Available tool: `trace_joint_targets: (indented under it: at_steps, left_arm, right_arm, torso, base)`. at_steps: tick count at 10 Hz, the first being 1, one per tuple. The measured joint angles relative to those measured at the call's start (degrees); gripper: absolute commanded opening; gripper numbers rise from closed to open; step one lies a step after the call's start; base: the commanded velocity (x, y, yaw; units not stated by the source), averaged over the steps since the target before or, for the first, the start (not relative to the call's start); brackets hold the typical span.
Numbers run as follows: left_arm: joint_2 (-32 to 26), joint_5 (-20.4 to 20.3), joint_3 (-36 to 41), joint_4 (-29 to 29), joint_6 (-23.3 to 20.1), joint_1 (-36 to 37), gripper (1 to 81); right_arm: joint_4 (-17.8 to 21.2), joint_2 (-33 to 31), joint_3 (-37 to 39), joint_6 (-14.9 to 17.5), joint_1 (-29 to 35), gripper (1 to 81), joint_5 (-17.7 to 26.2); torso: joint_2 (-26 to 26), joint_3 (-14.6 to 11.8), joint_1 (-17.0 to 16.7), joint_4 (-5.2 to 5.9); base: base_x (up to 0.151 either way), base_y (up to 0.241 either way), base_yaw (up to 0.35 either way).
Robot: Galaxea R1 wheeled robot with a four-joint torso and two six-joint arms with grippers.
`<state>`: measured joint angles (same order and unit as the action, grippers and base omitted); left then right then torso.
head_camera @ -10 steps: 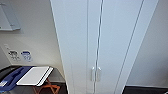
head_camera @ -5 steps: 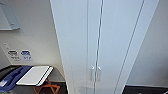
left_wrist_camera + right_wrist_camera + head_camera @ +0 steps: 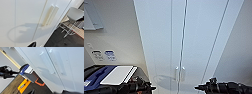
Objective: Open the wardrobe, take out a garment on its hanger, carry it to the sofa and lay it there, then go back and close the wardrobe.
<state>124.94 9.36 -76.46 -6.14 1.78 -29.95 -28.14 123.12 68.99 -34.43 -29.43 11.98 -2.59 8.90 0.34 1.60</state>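
1. At the far left, low on the wall, sit two small stickers or plates (image 3: pixel 104 55), one of them blue; whatever is printed on them is too blurred to read.
2. Below them a black bin and a blue-lidded bin stand side by side, a white-topped stand beside them. They look parked against the wall to keep clear of the doors.
3. The left gripper (image 3: pixel 149 88) is raised at about handle height, pointing in toward the middle of the cabinet. Its fingers are spread.
4. The wardrobe (image 3: pixel 159 37) stands dead ahead with both doors shut, the seam between them running straight down. Its two white handles (image 3: pixel 180 73) sit side by side at the seam, untouched; the left wrist view shows them (image 3: pixel 50 15) as two pale vertical bars with a soft shadow under them.
5. The right gripper (image 3: pixel 197 87) mirrors the left, aimed inward at the same height. Its fingers are spread too. My guess is the arms are squared up either side of the handles to open the doors.
6. The right wrist view catches an orange object (image 3: pixel 23 85) flat on the dark floor. I see no readable writing on it.
7. The garment and hanger are presumably behind the closed doors.
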Motion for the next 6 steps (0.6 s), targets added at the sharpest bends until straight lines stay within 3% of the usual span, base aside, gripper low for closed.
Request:
trace_joint_targets:
  at_steps: [6]
  left_arm:
    - [13.42,5.27,-12.32,1.93,1.57,5.16,81.1]
  right_arm:
    - [3.58,12.79,11.13,-0.11,6.17,81.1,5.66]
  torso:
    - [0.09,0.11,0.09,0.00]
  base:
    - [0.000,0.000,0.000]
